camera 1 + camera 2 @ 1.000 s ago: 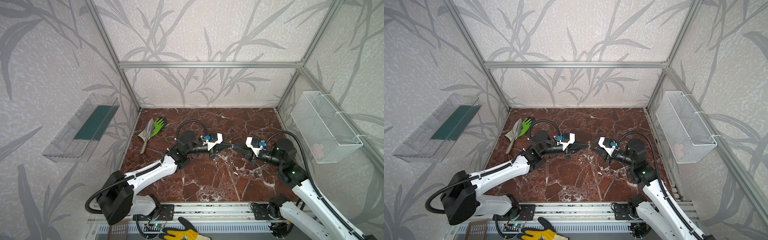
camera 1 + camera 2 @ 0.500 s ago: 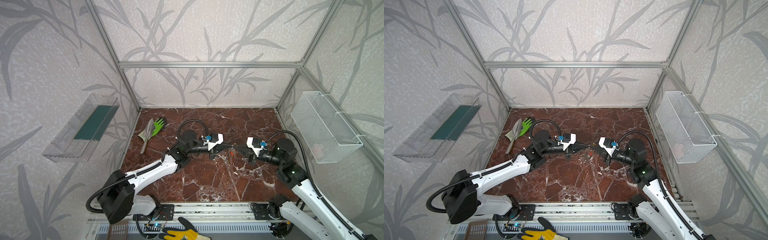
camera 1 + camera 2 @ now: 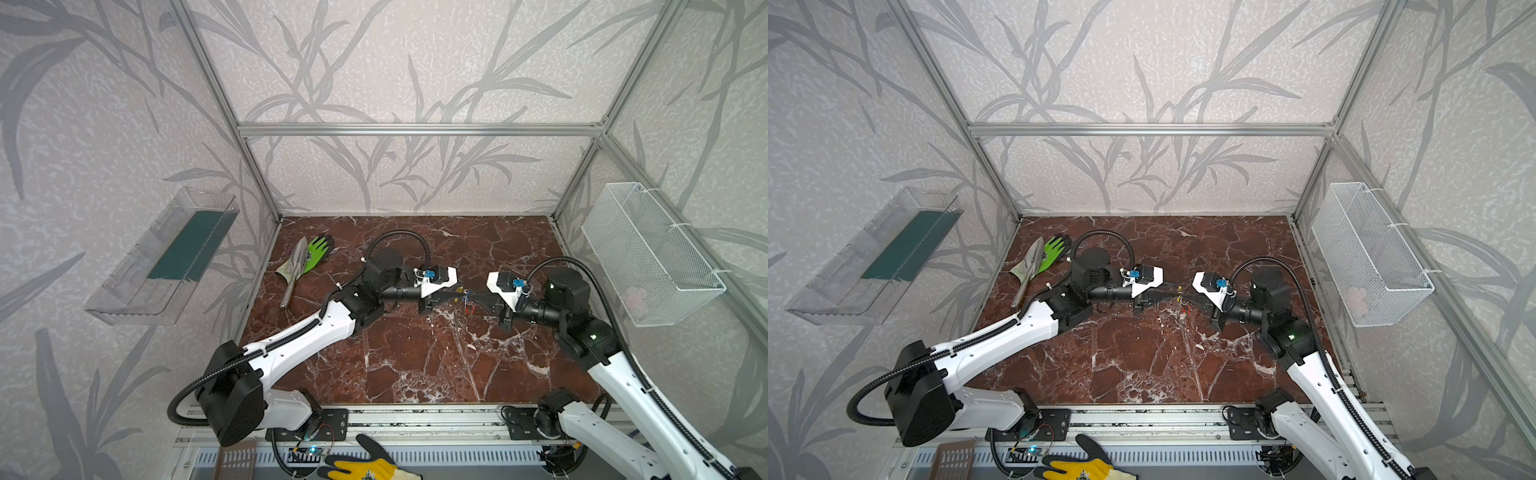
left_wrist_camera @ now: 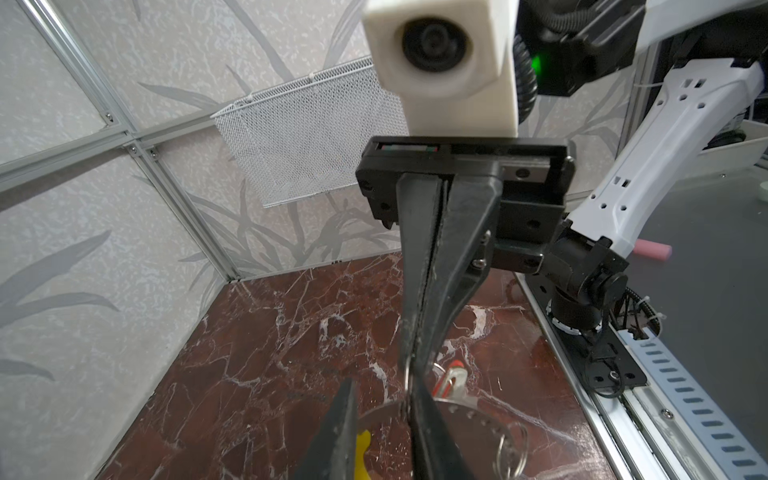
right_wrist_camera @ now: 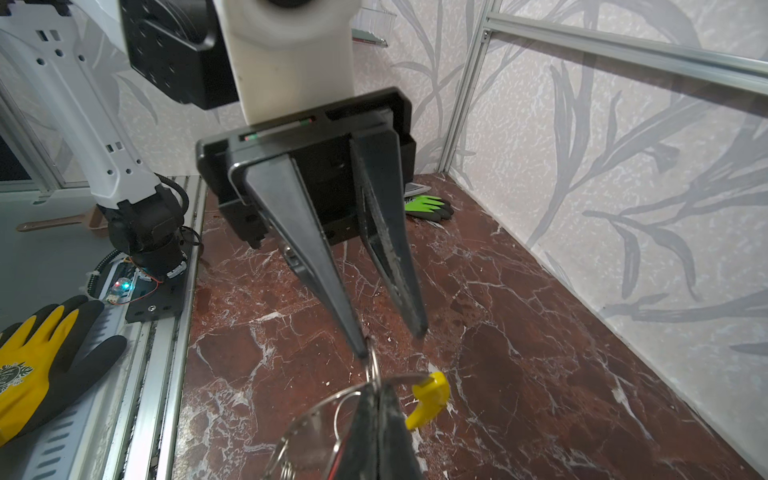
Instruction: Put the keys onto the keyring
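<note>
In both top views the two grippers meet tip to tip above the middle of the marble floor (image 3: 415, 353). My right gripper (image 5: 376, 388) is shut on the thin grey band of the keyring (image 5: 320, 413), beside a yellow key tag. My left gripper (image 5: 390, 343) stands open, and one fingertip (image 5: 360, 351) touches a small wire ring at the hoop. In the left wrist view the dotted band of the keyring (image 4: 469, 415) runs past my left gripper (image 4: 382, 390). A key with a red-orange tag (image 4: 451, 376) hangs on the keyring. A second small split ring (image 4: 511, 446) hangs lower. The blue-tagged key shows only as a blue speck (image 3: 467, 296).
A green glove (image 3: 318, 249) and a metal trowel (image 3: 295, 270) lie at the back left of the floor. A white wire basket (image 3: 648, 253) hangs on the right wall, a clear shelf (image 3: 166, 257) on the left wall. A yellow-black glove (image 3: 365, 467) lies on the front rail.
My left gripper's jaws have parted from shut. My right gripper has closed on the keyring. Both arms stay nearly where they were, tip to tip.
</note>
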Motion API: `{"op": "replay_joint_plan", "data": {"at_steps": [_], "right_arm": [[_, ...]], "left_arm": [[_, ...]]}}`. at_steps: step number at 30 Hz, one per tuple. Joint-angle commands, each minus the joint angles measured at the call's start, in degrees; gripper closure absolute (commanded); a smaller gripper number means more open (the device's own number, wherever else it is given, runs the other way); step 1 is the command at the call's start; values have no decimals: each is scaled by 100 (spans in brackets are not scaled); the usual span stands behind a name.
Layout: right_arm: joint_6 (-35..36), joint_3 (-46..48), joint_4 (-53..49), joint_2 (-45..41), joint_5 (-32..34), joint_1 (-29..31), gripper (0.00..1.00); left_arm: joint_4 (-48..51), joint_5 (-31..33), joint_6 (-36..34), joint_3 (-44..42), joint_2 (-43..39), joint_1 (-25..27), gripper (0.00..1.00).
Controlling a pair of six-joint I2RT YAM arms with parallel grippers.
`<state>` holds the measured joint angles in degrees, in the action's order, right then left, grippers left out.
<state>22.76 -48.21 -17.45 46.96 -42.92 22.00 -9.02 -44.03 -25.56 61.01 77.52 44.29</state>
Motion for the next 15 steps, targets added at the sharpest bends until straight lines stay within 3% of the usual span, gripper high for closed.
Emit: {"op": "replay_joint_plan", "data": {"at_steps": [1,15], "right_arm": [[343,-381,-1103,135,158,6,100],[431,-593,-1364,279,109,6,100]], "left_arm": [[1716,433,-1257,545,-117,106,74],[2546,741,-1637,1173,347,466,76]]}}
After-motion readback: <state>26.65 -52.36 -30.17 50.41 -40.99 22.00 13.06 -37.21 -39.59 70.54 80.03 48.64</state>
